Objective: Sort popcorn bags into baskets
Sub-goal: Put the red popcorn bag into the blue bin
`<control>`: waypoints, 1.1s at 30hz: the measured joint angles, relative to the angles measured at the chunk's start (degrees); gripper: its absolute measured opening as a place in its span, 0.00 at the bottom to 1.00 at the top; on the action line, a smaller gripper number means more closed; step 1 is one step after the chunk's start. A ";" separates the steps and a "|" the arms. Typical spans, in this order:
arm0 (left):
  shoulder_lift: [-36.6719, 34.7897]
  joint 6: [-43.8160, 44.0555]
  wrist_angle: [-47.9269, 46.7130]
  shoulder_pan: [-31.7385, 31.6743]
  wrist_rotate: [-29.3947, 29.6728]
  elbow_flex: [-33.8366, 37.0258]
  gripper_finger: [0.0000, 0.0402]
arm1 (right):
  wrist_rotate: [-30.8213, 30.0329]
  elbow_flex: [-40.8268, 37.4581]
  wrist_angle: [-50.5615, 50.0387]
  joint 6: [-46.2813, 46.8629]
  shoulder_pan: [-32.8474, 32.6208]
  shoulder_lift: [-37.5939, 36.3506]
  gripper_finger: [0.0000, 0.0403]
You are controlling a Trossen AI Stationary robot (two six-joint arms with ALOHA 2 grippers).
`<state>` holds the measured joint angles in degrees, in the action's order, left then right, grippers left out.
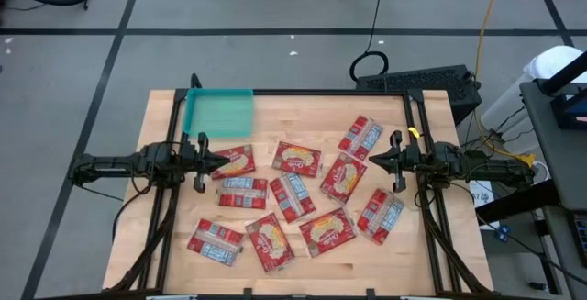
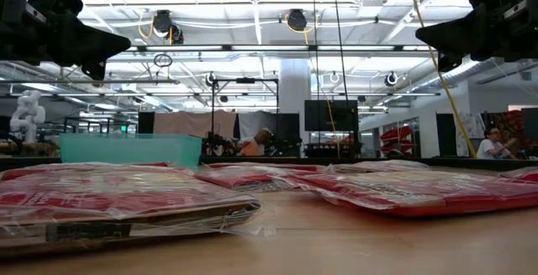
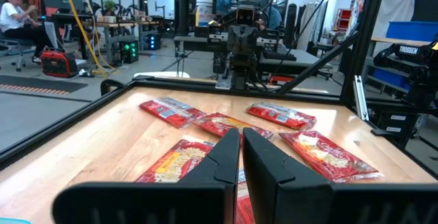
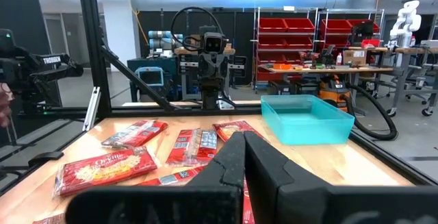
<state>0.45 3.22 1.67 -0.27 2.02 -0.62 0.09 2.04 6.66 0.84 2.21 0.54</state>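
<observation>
The table [image 1: 165, 208] is pale butcher-block wood set in a dark metal frame, standing on a grey floor crossed by black tape lines. The red bags [image 1: 296, 159] lie flat and scattered over its middle and near half, several overlapping or touching; none is in the tray [image 1: 218, 113]. That teal tray sits at the far left corner of the wood, just beside the frame.

The left gripper [image 1: 218, 161] hangs above the left edge, level with the nearest bag, its fingers [image 3: 222, 157] drawn nearly together with only a thin slit between them and nothing held. The right gripper [image 1: 373, 161] hangs above the right edge, fingers pressed together, also holding nothing. Both point inward at each other across the bags.

Beyond the table, the low view shows an open workshop with bright ceiling strip lights, hanging cables and dark monitors. Red bin shelves [image 4: 311, 35] line one wall, and a white robot [image 4: 405, 18] arm stands near them. A person [image 3: 15, 15] sits at a desk on another side.
</observation>
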 joint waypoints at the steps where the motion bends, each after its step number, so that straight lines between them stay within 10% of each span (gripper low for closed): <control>1: 0.02 0.02 0.00 0.00 0.00 0.00 0.06 | -0.01 0.00 0.00 0.00 0.00 0.00 0.00; 24: 0.85 -1.48 -0.90 -0.02 -0.55 -0.07 0.06 | -6.32 1.31 4.15 7.65 0.01 1.59 0.00; 33: 6.84 0.14 -1.07 -0.02 -0.52 -0.07 0.06 | -9.38 12.86 3.07 7.23 0.01 10.91 0.00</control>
<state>7.29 3.37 0.60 -0.30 1.50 -0.69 -9.29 14.90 9.73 8.07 2.22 11.44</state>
